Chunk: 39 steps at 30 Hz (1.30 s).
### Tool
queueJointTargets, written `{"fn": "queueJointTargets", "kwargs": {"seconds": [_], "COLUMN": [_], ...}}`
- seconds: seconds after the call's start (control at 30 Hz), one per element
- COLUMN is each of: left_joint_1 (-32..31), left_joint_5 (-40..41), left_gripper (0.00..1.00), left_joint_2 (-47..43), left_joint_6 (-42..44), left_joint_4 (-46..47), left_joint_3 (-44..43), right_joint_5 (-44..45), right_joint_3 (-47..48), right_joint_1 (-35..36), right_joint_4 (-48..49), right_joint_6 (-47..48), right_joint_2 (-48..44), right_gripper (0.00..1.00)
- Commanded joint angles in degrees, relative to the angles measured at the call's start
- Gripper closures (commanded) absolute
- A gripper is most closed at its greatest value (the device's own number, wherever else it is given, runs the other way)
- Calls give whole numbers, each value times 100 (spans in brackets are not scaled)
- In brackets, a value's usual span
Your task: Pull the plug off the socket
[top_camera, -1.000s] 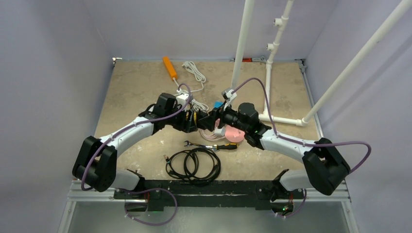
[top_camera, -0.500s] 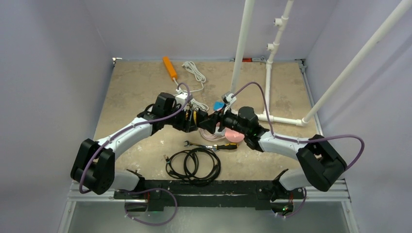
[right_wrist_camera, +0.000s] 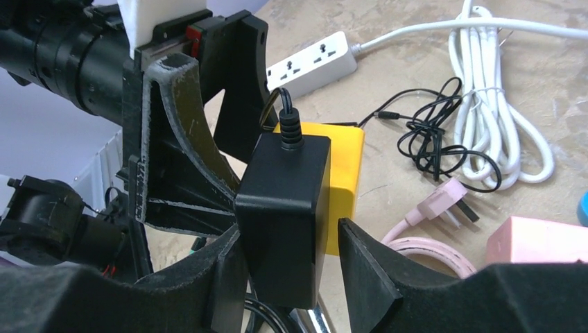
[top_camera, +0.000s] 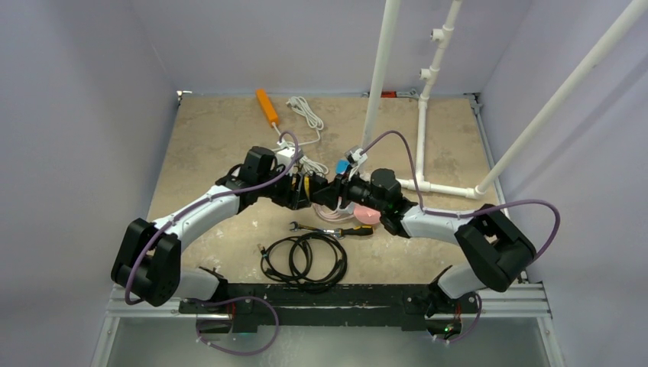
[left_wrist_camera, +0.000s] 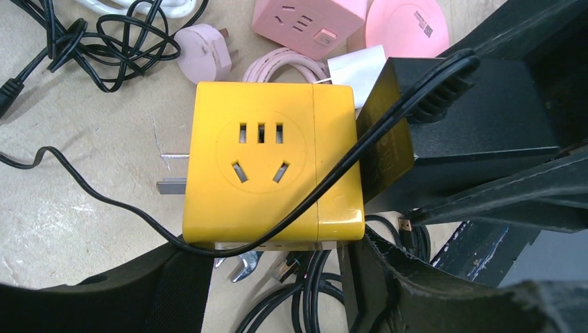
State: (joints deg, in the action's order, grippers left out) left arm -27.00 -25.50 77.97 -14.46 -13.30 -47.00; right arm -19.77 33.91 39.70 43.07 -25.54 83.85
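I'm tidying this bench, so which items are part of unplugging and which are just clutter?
In the job: yellow cube socket, in the left gripper; black power adapter plugged into it, between the right gripper's open jaws.
Lying about: pink cube socket, white power strip, coiled white cable, coiled black cable.

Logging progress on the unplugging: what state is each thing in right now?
Adapter: plugged into socket's side.
Socket: front outlet empty.
Left gripper: shut on socket.
Right gripper: jaws flank adapter, grip unclear.
Pink plug: unplugged, lying loose.
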Motion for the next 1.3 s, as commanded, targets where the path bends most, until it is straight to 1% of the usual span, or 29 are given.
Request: {"fn": "queueJointTargets", "kwargs": {"seconds": [0.0,0.13,0.3,0.37,0.4,0.53,0.63,0.7,0.8,0.97,1.1,1.27], "left_joint_1": [46,46,46,46,46,46,27,-87,-369,-411,-409,-411], "left_joint_5": [-298,-315,-341,-353,-377,-376,-192,94,476,1069,1126,961], "left_gripper": [100,100,100,100,100,100,100,100,100,100,100,100], "left_joint_2": [-152,-150,-136,-150,-152,-173,-196,-298,-442,-332,-322,-326], "left_joint_6": [-55,-57,-61,-57,-49,-27,46,148,252,301,277,232], "left_joint_4": [415,422,436,440,449,447,354,289,252,-25,-35,14], "left_joint_3": [-55,-41,-38,-37,-33,-31,-49,-45,-7,-108,-101,-108], "right_joint_5": [-72,-88,-240,-204,-158,-61,211,390,411,642,676,693], "right_joint_3": [171,103,123,140,145,195,220,225,192,179,128,95], "right_joint_1": [11,26,33,35,37,37,37,35,37,37,37,38], "right_joint_4": [192,296,356,342,330,215,2,-141,-121,-106,-42,2], "right_joint_6": [-53,-82,-106,-132,-143,-144,-106,-74,-101,-132,-152,-162], "right_joint_2": [163,133,209,251,266,294,215,164,129,60,9,-7], "right_gripper": [49,51,47,49,54,84,100,100,100,100,100,100]}}
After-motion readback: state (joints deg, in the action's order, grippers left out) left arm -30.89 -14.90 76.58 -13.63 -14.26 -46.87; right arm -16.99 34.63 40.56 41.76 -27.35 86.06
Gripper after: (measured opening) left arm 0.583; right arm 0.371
